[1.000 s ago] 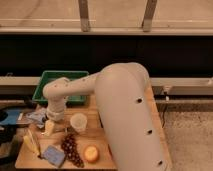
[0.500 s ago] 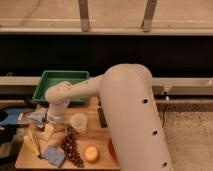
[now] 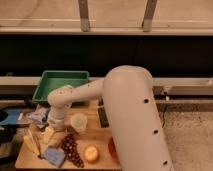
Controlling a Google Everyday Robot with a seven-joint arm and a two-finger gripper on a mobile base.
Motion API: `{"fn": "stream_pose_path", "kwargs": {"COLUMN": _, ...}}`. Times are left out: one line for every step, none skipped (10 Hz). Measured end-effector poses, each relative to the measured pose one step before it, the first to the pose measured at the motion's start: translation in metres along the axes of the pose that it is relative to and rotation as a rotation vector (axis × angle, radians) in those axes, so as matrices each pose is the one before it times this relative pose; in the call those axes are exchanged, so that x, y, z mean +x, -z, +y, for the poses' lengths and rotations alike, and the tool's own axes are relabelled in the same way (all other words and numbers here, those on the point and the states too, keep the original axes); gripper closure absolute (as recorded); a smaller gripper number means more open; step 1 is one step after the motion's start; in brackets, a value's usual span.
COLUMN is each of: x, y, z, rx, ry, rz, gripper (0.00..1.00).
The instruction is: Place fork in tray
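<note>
Inspector: Gripper (image 3: 52,121) sits low on worktop (image 3: 93,131) beside white cup (image 3: 78,121); its hold I cannot tell, fork hidden.
Operator: Risk?
Inspector: You may lift empty, or clip that cup heading for tray (image 3: 61,85).

There's the white cup (image 3: 78,121) on the wooden table (image 3: 94,134). Dark grapes (image 3: 71,149) lie just in front of it, a round orange fruit (image 3: 91,153) front-right, a blue square pad (image 3: 54,156) front-left, and a crinkly packet (image 3: 37,116) to its left.
</note>
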State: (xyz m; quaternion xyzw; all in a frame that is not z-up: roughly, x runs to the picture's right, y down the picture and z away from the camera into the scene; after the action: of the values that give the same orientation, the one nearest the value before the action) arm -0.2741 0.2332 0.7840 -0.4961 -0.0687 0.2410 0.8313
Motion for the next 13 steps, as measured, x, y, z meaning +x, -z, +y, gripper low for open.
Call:
{"fn": "stream_pose_path", "kwargs": {"x": -0.00036, "y": -0.00267, "z": -0.00017, "rx": -0.00699, "ry": 0.00143, "rz": -0.00327, "gripper": 0.2}}
{"fn": "stream_pose_path", "kwargs": {"x": -0.00125, "y": -0.00135, "z": -0.00057, "rx": -0.00684, "ry": 0.00079, "rz": -0.00451, "gripper": 0.2}}
{"fn": "stream_pose_path", "kwargs": {"x": -0.00131, "y": -0.0023, "z": 0.00179, "rx": -0.00917, "ry": 0.00154, "rz": -0.00146, "gripper": 0.2}}
{"fn": "stream_pose_path", "kwargs": {"x": 0.00031, "y": 0.0012, "z": -0.00054, "rx": 0.00154, "ry": 0.00128, "rz": 0.00116, "gripper": 0.2}}
{"fn": "stream_pose_path", "kwargs": {"x": 0.00025, "y": 0.00186, "z": -0.0013, "rx": 0.00426, "ry": 0.0033, "rz": -0.00006, "gripper": 0.2}}
{"fn": "stream_pose_path", "kwargs": {"x": 0.00053, "y": 0.00059, "z": -0.00027, "rx": -0.00044, "ry": -0.00139, "rz": 0.00096, "gripper": 0.2}}
{"fn": "stream_pose_path", "kwargs": {"x": -0.00004, "y": -0.00012, "z": 0.00051, "rx": -0.00106, "ry": -0.00002, "rz": 0.00125, "gripper": 0.2}}
{"fn": "stream_pose_path", "kwargs": {"x": -0.00192, "y": -0.00415, "z": 0.00185, "rx": -0.00173, "ry": -0.00012, "rz": 0.01321, "gripper": 0.2}}
{"fn": "stream_pose_path", "kwargs": {"x": -0.00226, "y": -0.00265, "z": 0.00376, "rx": -0.00378, "ry": 0.00281, "rz": 0.00389, "gripper": 0.2}}
{"fn": "stream_pose_path", "kwargs": {"x": 0.0004, "y": 0.00254, "z": -0.00252, "rx": 0.00446, "ry": -0.0001, "rz": -0.00303, "gripper": 0.2}}
{"fn": "stream_pose_path", "kwargs": {"x": 0.00015, "y": 0.00226, "z": -0.0022, "rx": 0.00447, "ry": 0.00436, "rz": -0.00217, "gripper": 0.24}}
{"fn": "stream_pose_path", "kwargs": {"x": 0.00034, "y": 0.00005, "z": 0.00072, "rx": -0.00144, "ry": -0.00227, "rz": 0.00305, "gripper": 0.34}}
{"fn": "stream_pose_path", "kwargs": {"x": 0.00038, "y": -0.00014, "z": -0.00042, "rx": 0.00049, "ry": -0.00469, "rz": 0.00104, "gripper": 0.44}}
